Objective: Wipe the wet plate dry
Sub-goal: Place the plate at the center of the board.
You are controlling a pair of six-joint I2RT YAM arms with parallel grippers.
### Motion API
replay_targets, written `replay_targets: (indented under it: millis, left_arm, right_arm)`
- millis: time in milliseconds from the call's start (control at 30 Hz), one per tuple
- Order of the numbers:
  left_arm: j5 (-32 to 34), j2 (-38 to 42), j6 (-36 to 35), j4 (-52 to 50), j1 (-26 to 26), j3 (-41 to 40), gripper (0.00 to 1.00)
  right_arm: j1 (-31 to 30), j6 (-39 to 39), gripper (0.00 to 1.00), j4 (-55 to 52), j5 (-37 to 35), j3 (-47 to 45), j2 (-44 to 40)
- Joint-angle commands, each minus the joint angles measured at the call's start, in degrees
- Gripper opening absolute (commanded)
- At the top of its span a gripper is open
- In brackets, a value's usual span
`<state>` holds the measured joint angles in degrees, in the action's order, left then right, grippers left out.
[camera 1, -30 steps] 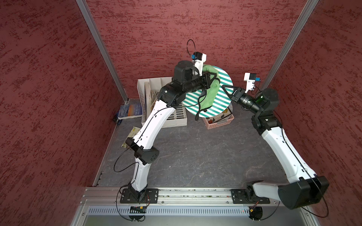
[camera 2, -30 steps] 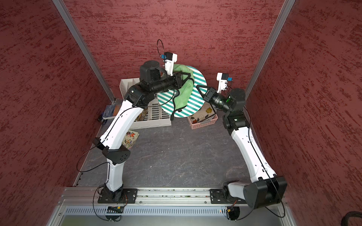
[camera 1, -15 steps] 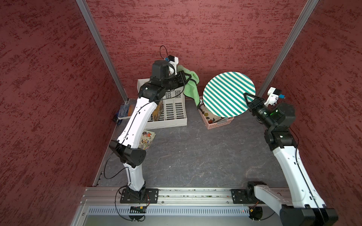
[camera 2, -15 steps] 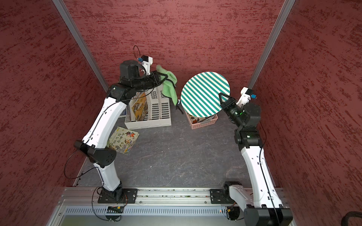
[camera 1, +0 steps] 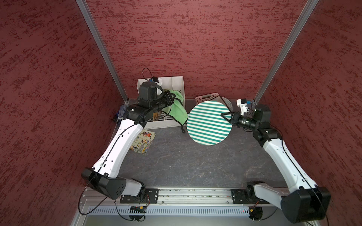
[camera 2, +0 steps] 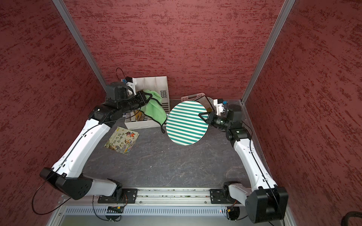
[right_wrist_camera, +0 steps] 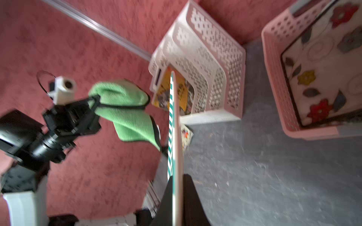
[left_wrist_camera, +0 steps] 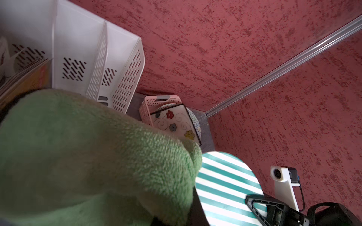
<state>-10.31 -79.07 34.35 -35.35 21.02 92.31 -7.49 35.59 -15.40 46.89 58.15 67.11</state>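
The plate (camera 1: 209,123) (camera 2: 187,123) is round with teal and white stripes and hangs in the air over the back of the table, striped face toward the cameras. My right gripper (camera 1: 225,115) (camera 2: 202,115) (right_wrist_camera: 177,180) is shut on its right rim; the right wrist view shows the plate (right_wrist_camera: 174,137) edge-on between the fingers. My left gripper (camera 1: 172,97) (camera 2: 149,97) is shut on a green cloth (camera 1: 177,109) (camera 2: 154,110) (right_wrist_camera: 127,109). The cloth hangs down to the plate's left rim. In the left wrist view the cloth (left_wrist_camera: 88,156) hides the jaws, beside the plate (left_wrist_camera: 225,187).
A white file rack (camera 1: 170,88) with books stands at the back left, behind the left gripper. A pink basket (camera 1: 207,96) holding a flowered dish (left_wrist_camera: 176,125) sits behind the plate. A picture book (camera 1: 142,141) lies flat on the dark table (camera 1: 186,166).
A second ago the cloth lay on the plate, high at the back. The arms then drew apart. Now both are lower, and the cloth hangs by the plate's left rim.
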Motion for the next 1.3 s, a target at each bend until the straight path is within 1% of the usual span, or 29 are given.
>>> replay_targets:
  millis: [0, 100, 233, 333, 433, 467, 500, 533, 567, 700, 800, 833, 867, 967, 1000, 1067, 1167, 1200, 1267]
  left_arm:
    - [0.9, 3.3, 0.1, 4.3, -0.3, -0.8, 0.0]
    - [0.4, 3.5, -1.0, 3.0, -0.3, -0.1, 0.0]
    - [0.7, 4.5, -0.8, 2.6, -0.2, -0.7, 0.0]
    - [1.1, 5.2, -0.3, 2.3, -0.1, -1.6, 0.0]
    - [0.8, 5.5, 0.4, 2.7, 0.0, -2.6, 0.0]
    - [0.7, 5.4, 0.6, 2.7, 0.2, -2.8, 0.0]
    - [0.6, 5.3, 0.8, 2.8, 0.4, -3.0, 0.0]
    - [0.5, 5.2, 1.1, 2.8, 0.4, -3.3, 0.0]
    - [0.5, 5.1, 1.4, 2.8, 0.5, -3.7, 0.0]
    - [-0.1, 5.0, 2.6, 4.7, 0.8, -6.0, 0.0]
    - [-0.7, 4.1, 2.7, 5.5, 0.9, -6.2, 0.0]
    - [-0.9, 3.8, 2.5, 5.7, 0.9, -5.8, 0.0]
    - [-1.3, 3.3, 2.3, 5.6, 0.9, -5.5, 0.0]
    - [-1.8, 2.2, 1.4, 5.4, 0.9, -4.6, 0.0]
    - [-1.9, 2.0, 1.2, 5.3, 0.9, -4.4, 0.0]
    - [-2.0, 1.7, 0.4, 4.9, 0.8, -3.8, 0.0]
    - [-2.0, 1.1, -2.2, 2.9, 0.7, -2.3, 0.0]
    - [-2.0, 0.7, -3.1, 2.0, 0.6, -1.7, 0.0]
    - [-2.5, 0.1, -4.3, 1.1, 0.6, -1.0, 0.0]
  right_arm:
    - [-2.0, -10.7, 0.0, -2.1, -1.5, -4.3, 0.9]
    - [-3.4, -9.6, 0.0, 3.8, -2.9, -8.7, 2.7]
    - [-5.7, -9.6, 0.0, 5.3, -7.4, -11.8, 7.1]
    - [-7.5, -11.4, 0.0, 4.5, -12.9, -13.1, 9.9]
    - [-8.7, -11.7, 0.0, 5.3, -19.5, -15.4, 11.0]
    - [-8.9, -11.8, 0.04, 5.9, -21.3, -16.2, 11.1]
    - [-9.2, -11.9, 0.11, 6.2, -23.0, -17.0, 11.3]
    - [-9.3, -12.2, 0.16, 6.6, -24.8, -17.7, 11.8]
    - [-9.5, -12.7, 0.19, 6.9, -25.8, -18.2, 12.4]
    - [-10.1, -13.6, 0.3, 6.8, -27.7, -18.9, 15.1]
    - [-10.0, -14.2, 0.32, 6.7, -27.6, -17.9, 16.0]
    - [-10.1, -14.1, 0.34, 6.7, -27.5, -17.6, 15.8]
    - [-10.0, -14.1, 0.39, 6.6, -27.7, -17.2, 15.5]
    - [-10.1, -14.2, 0.64, 3.9, -30.0, -14.8, 13.4]
    - [-10.1, -14.0, 0.69, 2.0, -31.5, -13.5, 12.5]
    - [-10.0, -14.0, 0.73, -1.0, -33.9, -10.5, 9.9]
    - [-9.4, -13.6, 0.73, -2.1, -36.6, -4.3, 7.6]
    - [-8.1, -13.2, 0.7, -2.6, -36.1, -0.2, 8.9]
    - [-5.1, -13.0, 0.66, -6.0, -34.4, 8.8, 14.6]
